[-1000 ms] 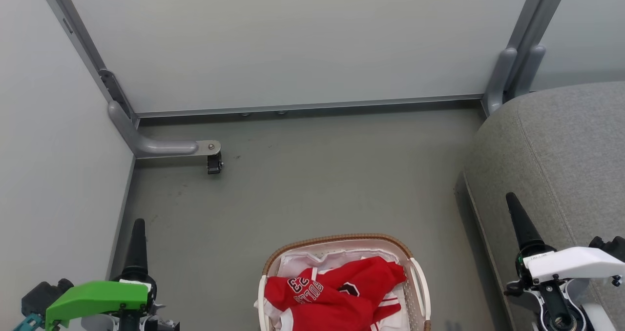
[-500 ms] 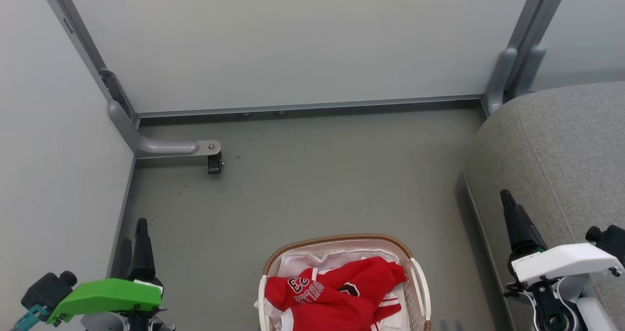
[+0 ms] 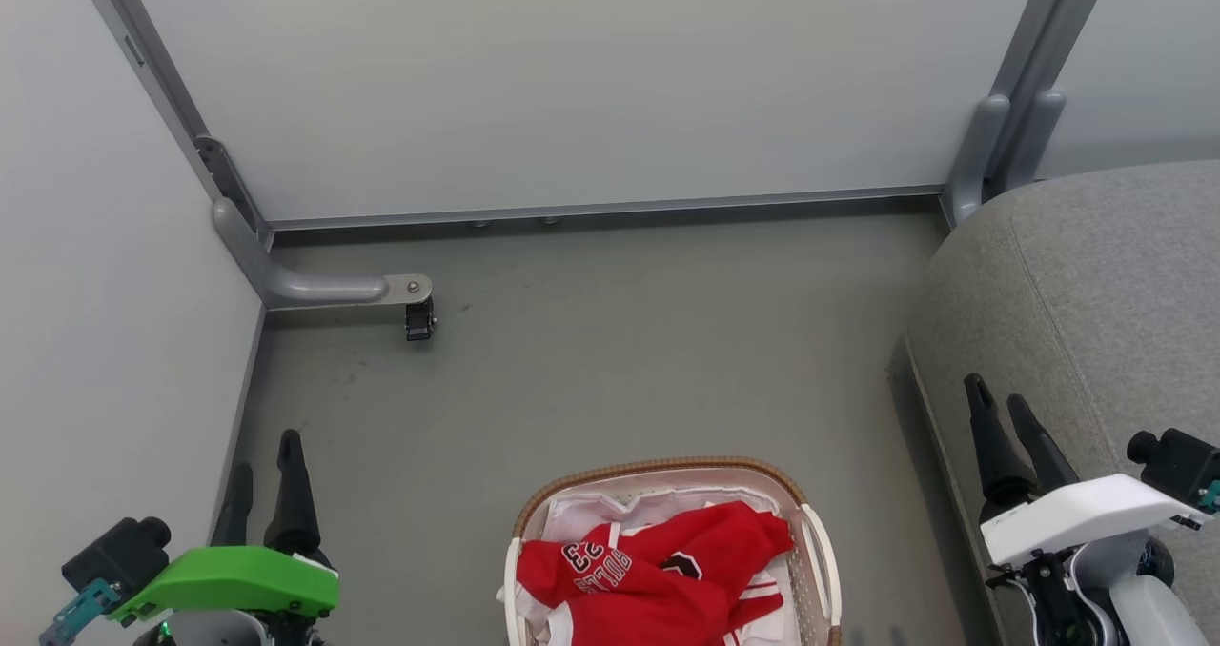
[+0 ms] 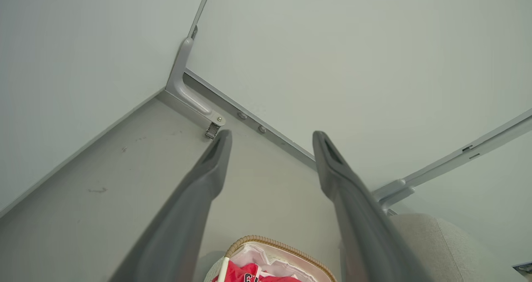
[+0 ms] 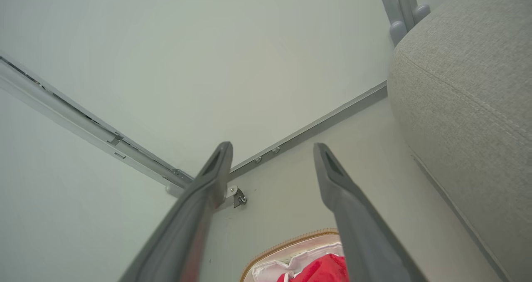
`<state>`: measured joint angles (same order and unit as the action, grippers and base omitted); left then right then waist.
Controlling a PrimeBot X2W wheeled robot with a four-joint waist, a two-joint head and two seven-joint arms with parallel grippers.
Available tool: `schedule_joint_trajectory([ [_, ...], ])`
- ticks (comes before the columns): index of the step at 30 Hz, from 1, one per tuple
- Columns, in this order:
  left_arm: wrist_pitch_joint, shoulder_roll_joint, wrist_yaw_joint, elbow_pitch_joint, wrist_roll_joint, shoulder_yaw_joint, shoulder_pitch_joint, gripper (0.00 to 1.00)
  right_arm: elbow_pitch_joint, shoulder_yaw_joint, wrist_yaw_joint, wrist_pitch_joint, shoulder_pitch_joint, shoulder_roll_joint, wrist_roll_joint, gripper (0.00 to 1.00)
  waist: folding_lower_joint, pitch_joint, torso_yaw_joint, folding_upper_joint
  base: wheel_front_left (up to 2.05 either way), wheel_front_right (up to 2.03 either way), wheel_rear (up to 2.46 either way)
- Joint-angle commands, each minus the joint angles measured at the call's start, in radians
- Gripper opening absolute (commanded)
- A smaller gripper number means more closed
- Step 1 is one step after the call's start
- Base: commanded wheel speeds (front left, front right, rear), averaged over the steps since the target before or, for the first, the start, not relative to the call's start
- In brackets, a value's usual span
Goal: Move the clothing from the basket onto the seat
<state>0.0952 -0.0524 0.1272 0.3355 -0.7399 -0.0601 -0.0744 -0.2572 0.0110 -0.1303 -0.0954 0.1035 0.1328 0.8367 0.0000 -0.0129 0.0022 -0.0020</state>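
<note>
we've rolled both wrists; our left gripper (image 3: 264,454) and right gripper (image 3: 994,391) hang spread wide, empty, the jerseys (image 3: 658,570) untouched in the basket (image 3: 667,464).

Jerseys (image 3: 658,570): red, white trim, black-and-white numerals. Basket (image 3: 667,462): white, perforated, brown woven rim. Sofa (image 3: 1096,284) is grey fabric. Floor (image 3: 620,360): dull grey-green. Walls (image 3: 572,84): pale grey.

Left claw (image 3: 266,453): green cover (image 3: 229,579), two long dark tapered fingers (image 3: 294,503), black camera block (image 3: 114,555). Right claw (image 3: 994,389): same, white cover (image 3: 1077,517).
</note>
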Motion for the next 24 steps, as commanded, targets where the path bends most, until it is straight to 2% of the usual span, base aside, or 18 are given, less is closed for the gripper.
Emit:
schedule_joint_trajectory([
  [1,0.012,-0.012,0.003,-0.004,0.038,0.003,-0.015,1.00,0.006,0.004,0.000,-0.012,0.017,0.011,-0.037,1.00,0.0000,0.000,0.000,0.0008,0.00,0.00,0.00],
  [11,0.041,-0.015,-0.001,0.005,0.184,0.016,-0.011,1.00,-0.011,0.023,0.000,-0.041,0.021,0.011,-0.166,1.00,0.0000,0.000,-0.002,0.0010,0.00,0.00,0.00],
  [24,0.074,-0.017,0.000,0.039,0.323,0.049,-0.037,1.00,-0.029,0.042,0.000,-0.074,0.042,0.028,-0.302,1.00,0.0000,0.004,0.000,0.0012,0.00,0.00,0.00],
])
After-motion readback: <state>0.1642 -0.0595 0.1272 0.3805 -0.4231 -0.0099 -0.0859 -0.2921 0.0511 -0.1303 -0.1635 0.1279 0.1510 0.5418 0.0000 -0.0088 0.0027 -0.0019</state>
